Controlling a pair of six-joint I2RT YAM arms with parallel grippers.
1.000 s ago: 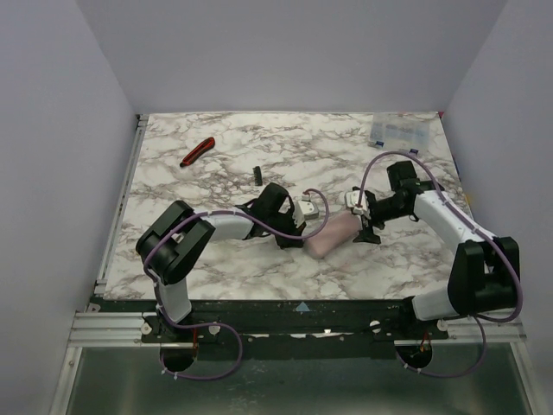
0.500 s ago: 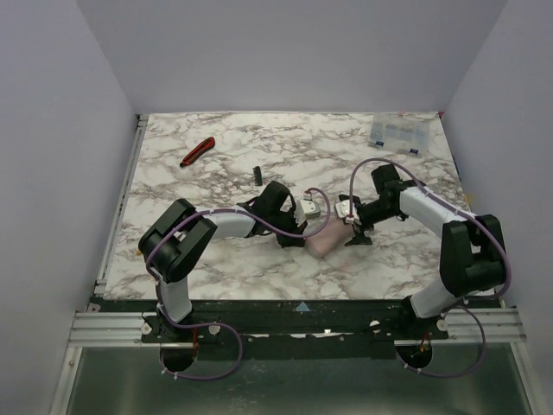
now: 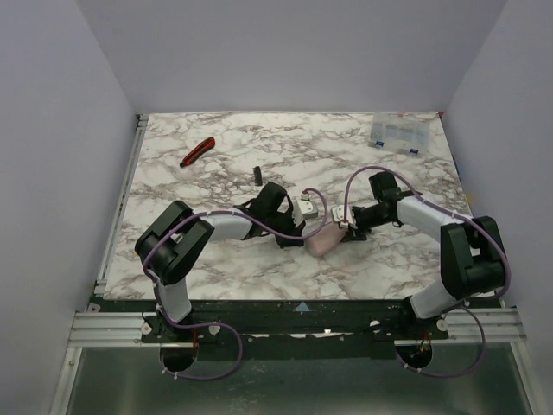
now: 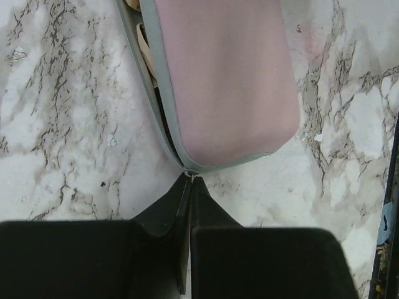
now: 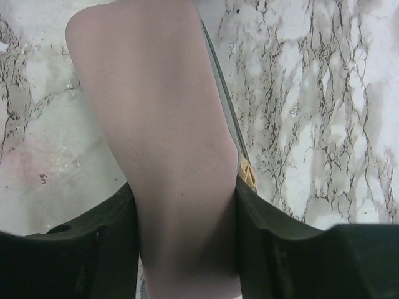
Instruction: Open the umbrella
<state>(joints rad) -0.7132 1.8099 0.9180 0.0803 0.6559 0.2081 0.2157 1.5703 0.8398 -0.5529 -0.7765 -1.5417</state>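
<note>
Top view: the umbrella lies mid-bench, with the left claw and right claw at its ends.

Left wrist: the left claw's tips are pinched together on the corner of the grey edging.

Right wrist: the right claw is clamped round the pink body.

That thin pinch could slip under a pull.

The right arm has crept leftward since a second ago.

Peach-pink umbrella on grey-veined white marble table.

The top view looks down from above and behind the arm bases, facing 12 o'clock across the whole table. Both wrist views look steeply down, very near the umbrella, which all three views share
</note>
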